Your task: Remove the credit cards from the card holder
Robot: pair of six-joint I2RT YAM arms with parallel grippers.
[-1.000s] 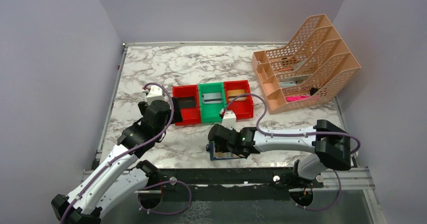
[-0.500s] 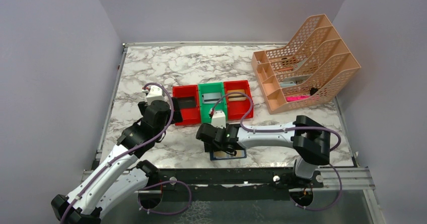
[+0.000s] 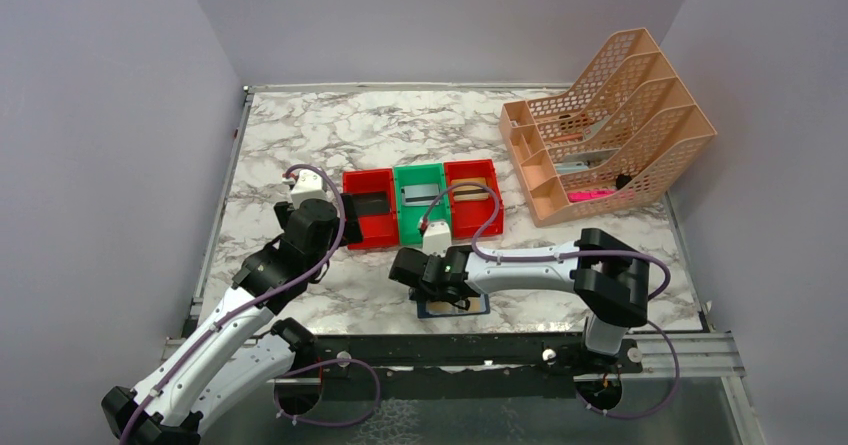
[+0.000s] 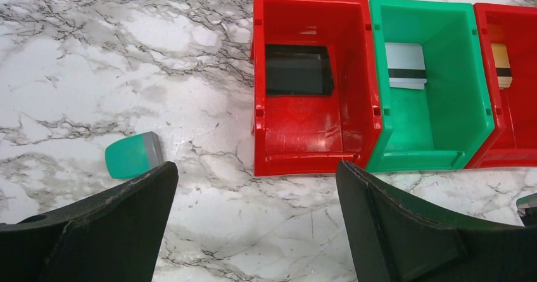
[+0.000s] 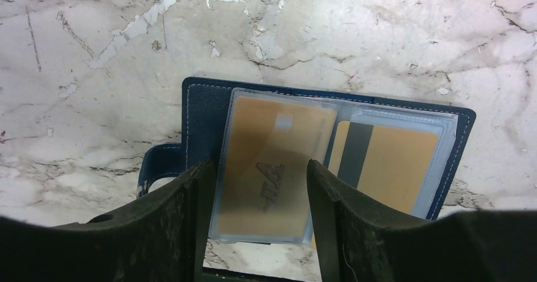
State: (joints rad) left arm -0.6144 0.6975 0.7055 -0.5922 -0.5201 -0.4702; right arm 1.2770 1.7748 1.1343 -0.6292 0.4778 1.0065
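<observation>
Near the front edge of the surface (image 3: 330,135), the open card holder (image 5: 202,104) lies under my right gripper (image 5: 256,180), jaws half open over a gold card (image 5: 272,136). Pinching its clear sleeve (image 5: 266,232) too could lift everything.

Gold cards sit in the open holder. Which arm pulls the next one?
Right: the right hand hovers over the card holder, straddling a gold card; the left hand sits off by the red bin.
</observation>
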